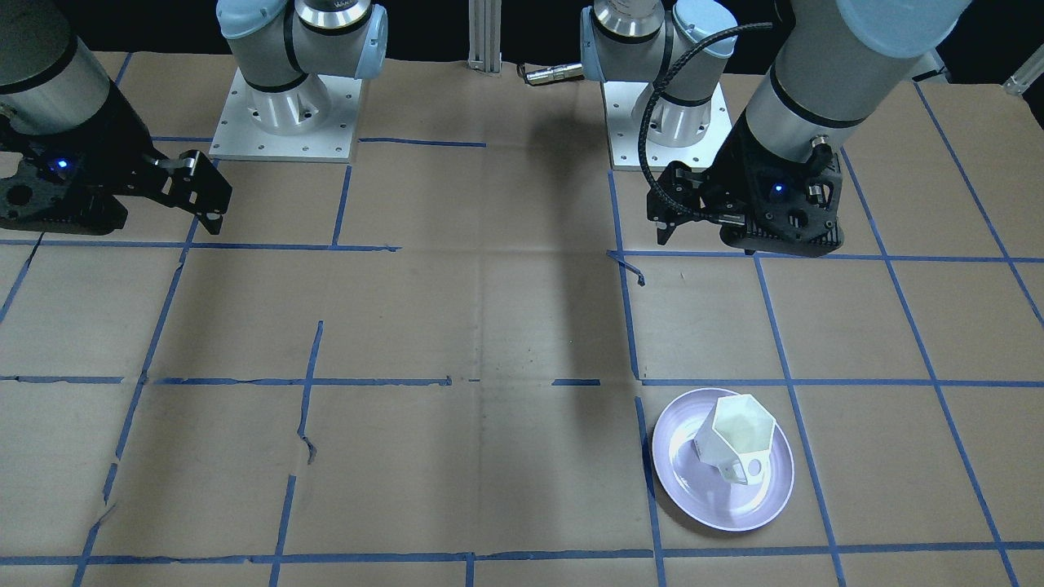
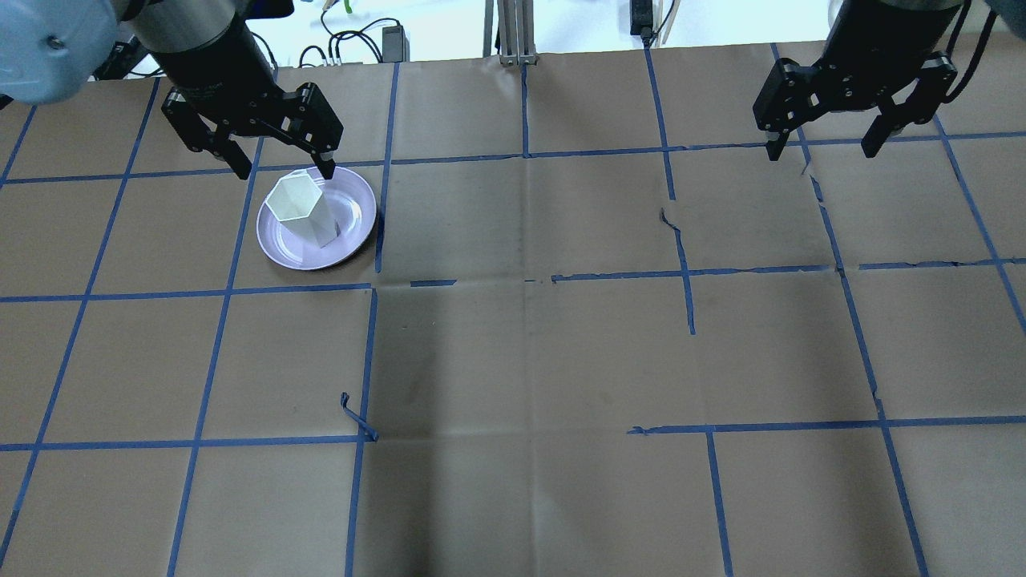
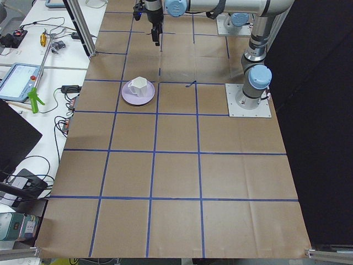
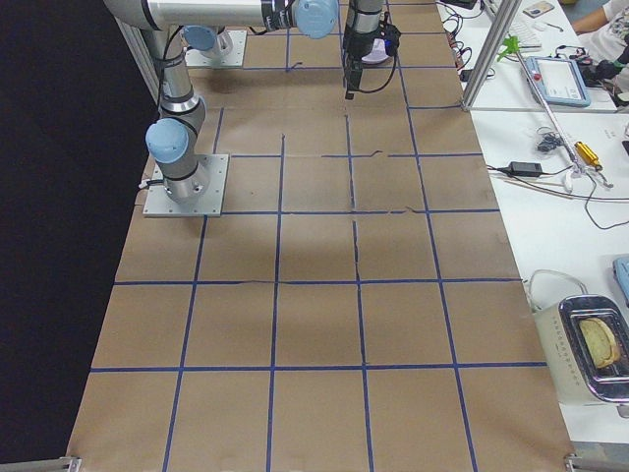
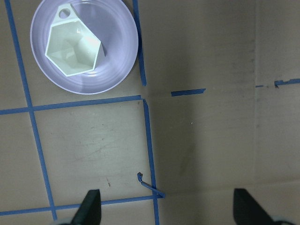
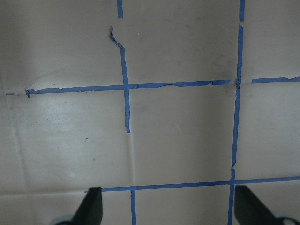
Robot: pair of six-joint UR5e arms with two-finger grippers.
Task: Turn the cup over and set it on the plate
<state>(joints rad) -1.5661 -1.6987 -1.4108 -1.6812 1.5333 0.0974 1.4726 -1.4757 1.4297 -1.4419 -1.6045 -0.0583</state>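
Black left tool (image 2: 284,170) spread wide, aloft, clear of upright cup (image 2: 300,210)

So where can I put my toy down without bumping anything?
The big brown middle of the table, between the plate and the right arm, is bare. Crowded: the plate, which holds the cup, with the left arm overhead nearby.

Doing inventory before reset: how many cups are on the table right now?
1. The cup stands mouth up on the plate, on the robot's left side of the table. No others show in any view.
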